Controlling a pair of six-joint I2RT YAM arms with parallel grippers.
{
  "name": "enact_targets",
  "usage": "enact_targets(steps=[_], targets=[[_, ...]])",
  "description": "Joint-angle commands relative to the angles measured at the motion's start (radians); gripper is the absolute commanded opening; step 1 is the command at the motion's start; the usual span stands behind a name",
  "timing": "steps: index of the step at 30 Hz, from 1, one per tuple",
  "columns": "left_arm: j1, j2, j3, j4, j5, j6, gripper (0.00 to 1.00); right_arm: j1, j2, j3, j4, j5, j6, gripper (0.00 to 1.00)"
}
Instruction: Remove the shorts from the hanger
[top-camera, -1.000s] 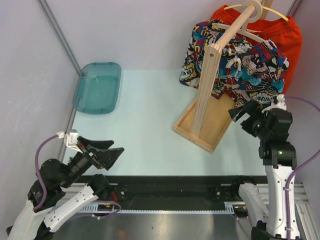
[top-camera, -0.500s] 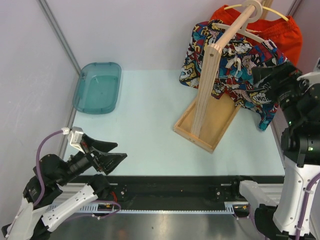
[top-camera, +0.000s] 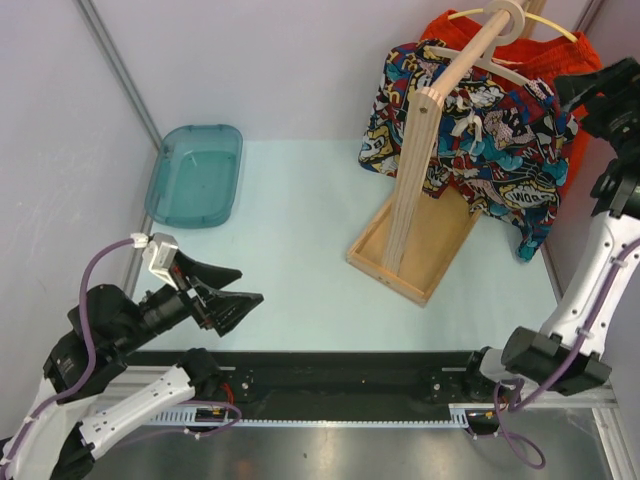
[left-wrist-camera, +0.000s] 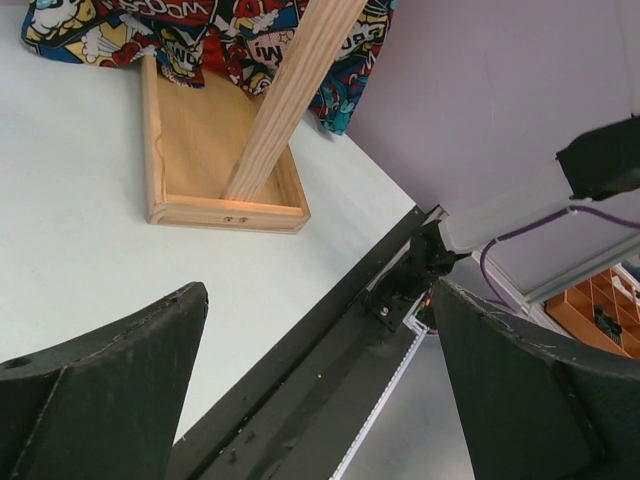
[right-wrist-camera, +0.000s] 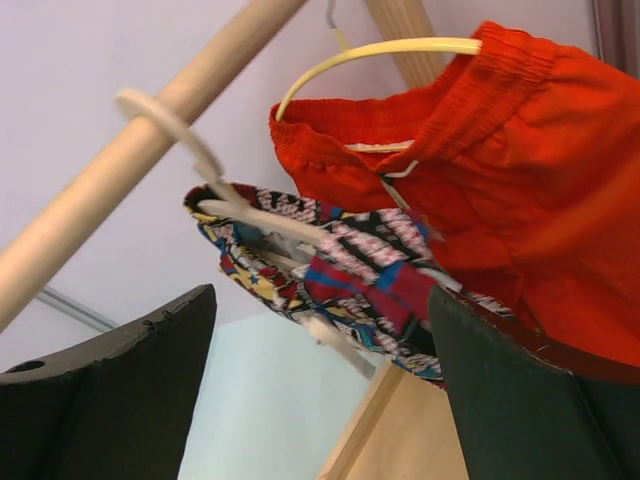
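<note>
Two pairs of shorts hang high on a wooden rack (top-camera: 418, 170) at the far right of the bench (top-camera: 290, 220). The right gripper (right-wrist-camera: 320, 390) sits at hanger height, jaws wide and empty. The orange-red shorts (right-wrist-camera: 500, 190) lie just ahead to its right on a yellow hanger (right-wrist-camera: 380, 48). The comic-print shorts (right-wrist-camera: 350, 265) lie lower and centred, waistband running left to right. Which pair it targets is unclear. The left gripper (top-camera: 250, 285), jaws wide, stays high above the table and well apart.

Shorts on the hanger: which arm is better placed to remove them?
Right. The right gripper is open, up beside the comic-print shorts and orange shorts; the left gripper is open but far off at the table's near edge.
</note>
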Motion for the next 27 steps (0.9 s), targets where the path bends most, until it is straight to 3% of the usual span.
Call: enact_targets(steps=[1, 8, 13, 19, 23, 27], targets=[[-0.003, 0.01, -0.049, 0.043, 0.077, -0.023, 1.0, -0.132, 0.031, -0.031, 0.284, -0.284, 0.148, 0.92], [-0.003, -0.007, -0.076, 0.015, 0.095, -0.031, 0.99, -0.173, 0.102, -0.034, 0.376, -0.398, 0.11, 0.95], [-0.003, -0.029, -0.118, 0.116, 0.084, -0.066, 0.99, -0.14, 0.146, -0.023, 0.454, -0.493, 0.071, 0.95], [-0.003, -0.003, -0.088, 0.166, 0.024, -0.044, 1.0, -0.06, 0.205, 0.103, 0.192, -0.458, -0.259, 0.96], [-0.003, 0.04, -0.045, 0.15, 0.004, -0.011, 1.0, 0.003, 0.266, 0.234, -0.031, -0.345, -0.465, 0.95], [-0.001, 0.081, -0.043, 0.181, 0.015, -0.01, 1.0, 0.044, 0.295, 0.281, -0.067, -0.289, -0.552, 0.95]])
